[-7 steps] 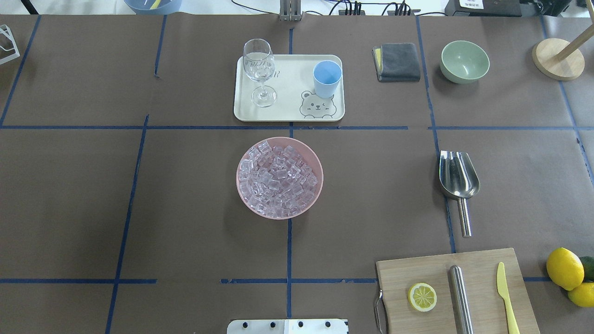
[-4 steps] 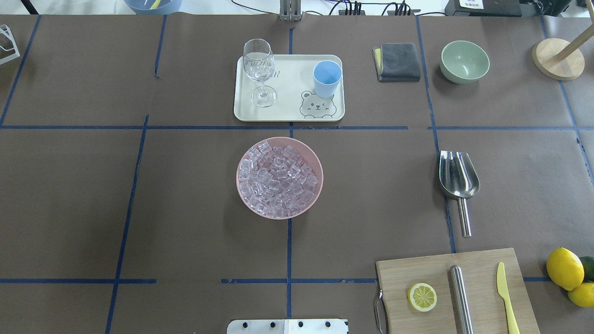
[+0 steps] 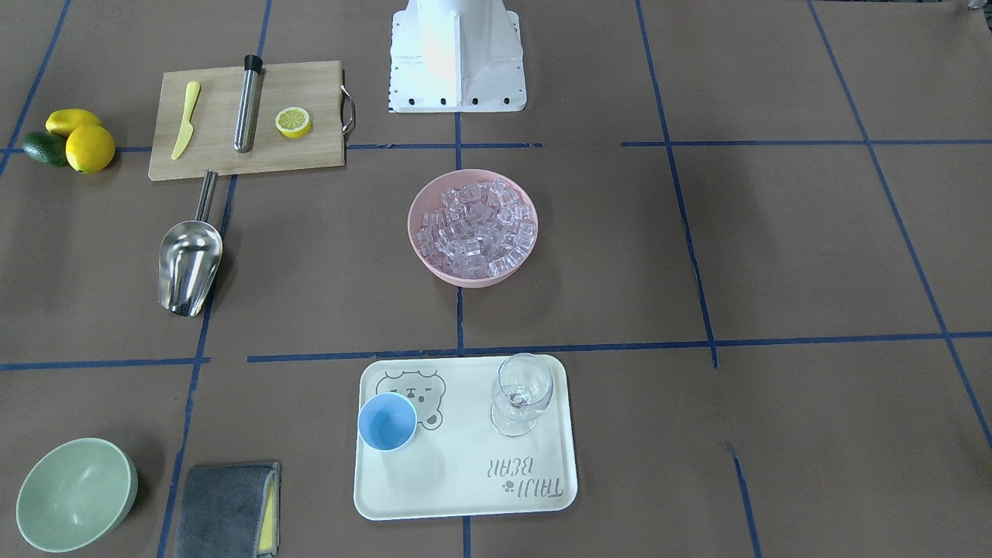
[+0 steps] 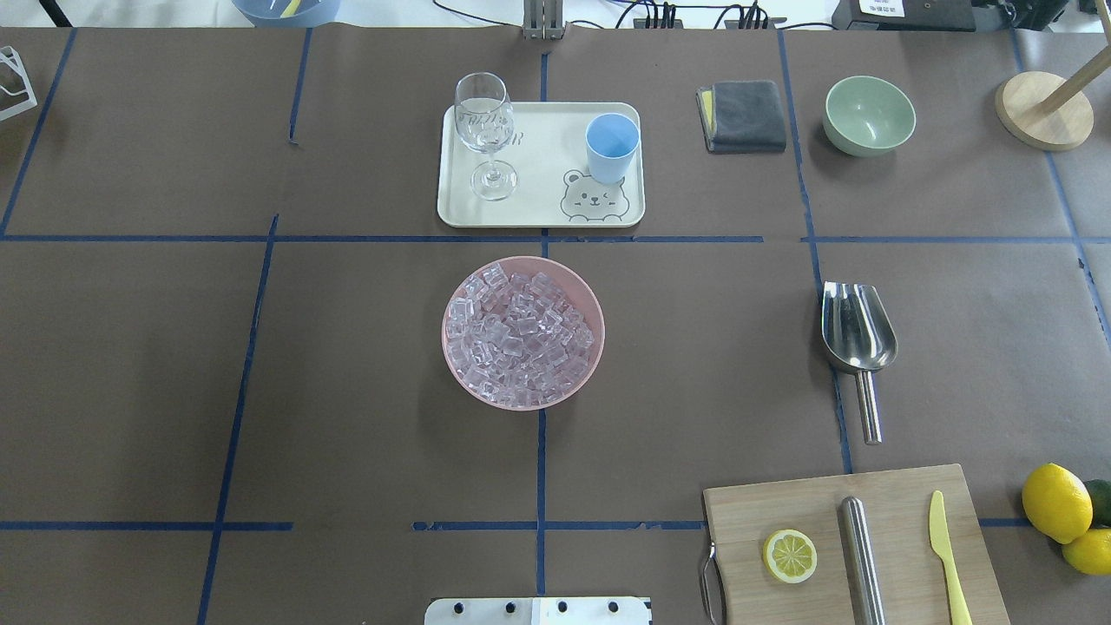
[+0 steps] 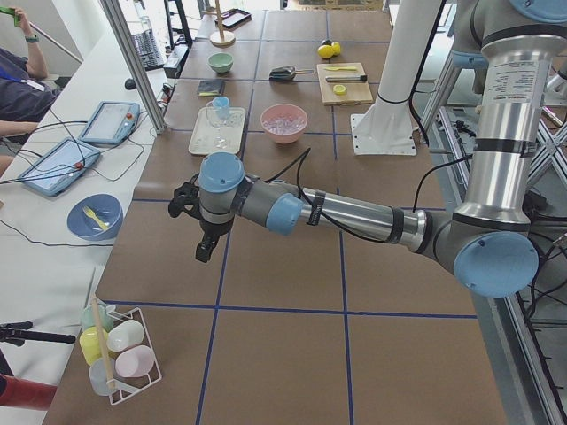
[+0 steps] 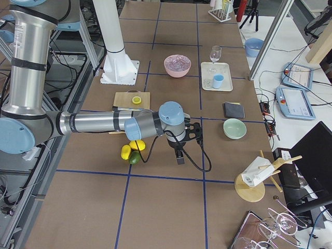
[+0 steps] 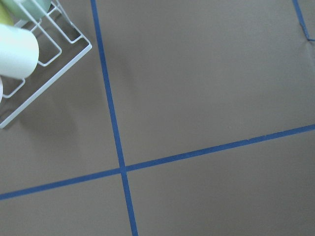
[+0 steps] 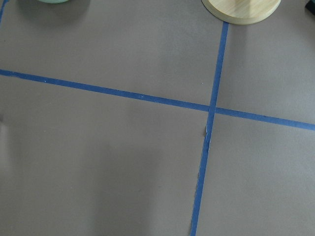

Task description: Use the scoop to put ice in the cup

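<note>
Scoop [image 4: 857, 347] looked stiff, slick steel, likely best pinched mid-handle (left gripper [image 5: 205, 253], right gripper [image 6: 179, 157]: both open).

The cream tray [image 3: 457, 473], on the side of the table far from the robot, carries the only legible print: two lines beside a paw mark, "BEAR" clear, the other apparently "TAIJI". Faint lettering on the stemmed glass [image 3: 521, 391] cannot be read.

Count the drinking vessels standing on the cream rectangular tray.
2. In the overhead view, the small round light-blue cup stands on the cream tray's right side, above the bear drawing; the clear stemmed glass stands on its left side. Nothing there could hide another.
</note>
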Controlling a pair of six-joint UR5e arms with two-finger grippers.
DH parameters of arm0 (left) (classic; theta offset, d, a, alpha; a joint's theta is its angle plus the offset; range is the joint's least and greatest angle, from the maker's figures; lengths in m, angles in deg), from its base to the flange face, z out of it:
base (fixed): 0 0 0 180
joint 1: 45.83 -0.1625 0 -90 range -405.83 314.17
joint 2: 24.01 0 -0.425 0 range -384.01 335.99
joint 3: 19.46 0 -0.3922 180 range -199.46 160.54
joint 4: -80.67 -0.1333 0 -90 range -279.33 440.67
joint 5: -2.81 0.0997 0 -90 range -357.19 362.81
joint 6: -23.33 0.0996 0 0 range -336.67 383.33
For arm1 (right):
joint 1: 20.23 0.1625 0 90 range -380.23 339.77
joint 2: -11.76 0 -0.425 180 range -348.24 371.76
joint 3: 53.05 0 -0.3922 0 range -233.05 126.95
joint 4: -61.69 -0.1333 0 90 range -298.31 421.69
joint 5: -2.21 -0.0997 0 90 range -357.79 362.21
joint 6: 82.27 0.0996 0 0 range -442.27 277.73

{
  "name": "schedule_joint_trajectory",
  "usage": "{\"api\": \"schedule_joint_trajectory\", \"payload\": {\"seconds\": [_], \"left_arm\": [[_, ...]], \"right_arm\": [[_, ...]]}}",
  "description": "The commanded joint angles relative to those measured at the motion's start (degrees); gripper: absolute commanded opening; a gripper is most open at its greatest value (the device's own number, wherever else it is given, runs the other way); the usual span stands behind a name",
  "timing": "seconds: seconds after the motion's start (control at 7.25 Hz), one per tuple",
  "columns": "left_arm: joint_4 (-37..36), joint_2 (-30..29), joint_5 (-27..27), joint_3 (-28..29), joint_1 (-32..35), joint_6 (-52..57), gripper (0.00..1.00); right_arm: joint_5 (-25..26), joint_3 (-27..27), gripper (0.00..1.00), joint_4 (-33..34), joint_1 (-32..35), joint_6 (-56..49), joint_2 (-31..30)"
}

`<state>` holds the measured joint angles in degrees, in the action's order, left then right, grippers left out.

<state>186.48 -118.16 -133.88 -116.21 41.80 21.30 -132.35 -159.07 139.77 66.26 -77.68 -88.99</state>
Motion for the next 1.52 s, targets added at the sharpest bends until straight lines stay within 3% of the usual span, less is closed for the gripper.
{"api": "schedule_joint_trajectory", "payload": {"seconds": [0.0, 0.41, 0.83, 1.1, 1.38], "left_arm": [[6.2, -0.7, -2.5, 1.0, -1.5, -4.9, 1.00], [21.0, 0.1, -2.9, 2.8, -2.9, -4.8, 1.00], [39.3, -1.7, -2.1, 2.9, -17.3, -5.0, 1.00], [42.5, -3.8, -1.7, 2.6, -24.4, -6.0, 1.00], [43.5, -8.5, 5.7, 3.1, -32.5, -10.1, 1.00]], "right_arm": [[0.1, -0.1, 1.00, -0.2, -0.1, 0.2, 0.2], [0.6, -0.2, 1.00, -0.2, -2.7, 2.8, 3.4], [1.8, -0.1, 1.00, -0.2, -7.6, 8.5, 7.4], [1.8, -0.1, 1.00, -0.2, -9.1, 11.7, 9.4], [1.6, -0.8, 1.00, -0.3, -10.8, 14.7, 9.8]]}}
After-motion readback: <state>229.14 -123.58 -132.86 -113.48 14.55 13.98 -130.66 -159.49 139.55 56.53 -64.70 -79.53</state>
